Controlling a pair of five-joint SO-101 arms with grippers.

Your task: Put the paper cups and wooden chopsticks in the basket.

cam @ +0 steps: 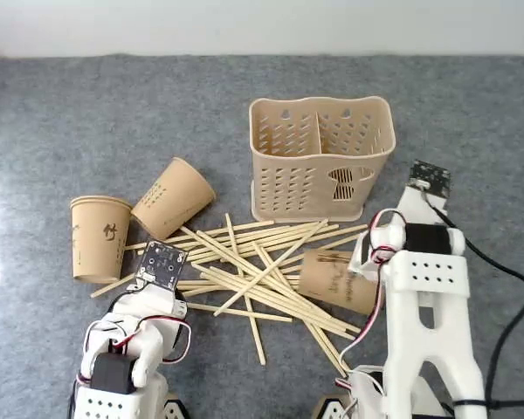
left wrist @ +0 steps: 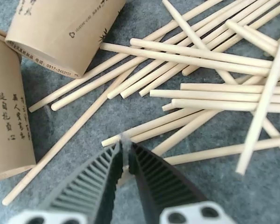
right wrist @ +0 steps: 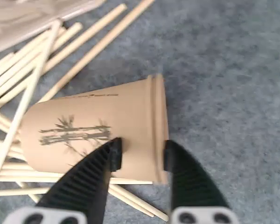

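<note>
The left claw (left wrist: 125, 142) is clenched on a thin pale chopstick (left wrist: 122, 163) that runs up between its jaws. Where that stick ends is hard to make out among the others. Beyond the tips, loose chopsticks (left wrist: 210, 70) lie crossed on the grey desk (left wrist: 84, 116). Two paper cups (left wrist: 65, 32) sit at the edge, both cut off by the frame.

The right claw (right wrist: 141, 149) is closing, its jaws straddling a third cup (right wrist: 93, 126) near the rim. This cup lies on its side over several sticks.

In the high view, the right arm (cam: 428, 288) covers one end of that cup (cam: 327, 278). This view also takes in the basket (cam: 271, 175), standing upright with two compartments, just beside the far edge of the pile.
</note>
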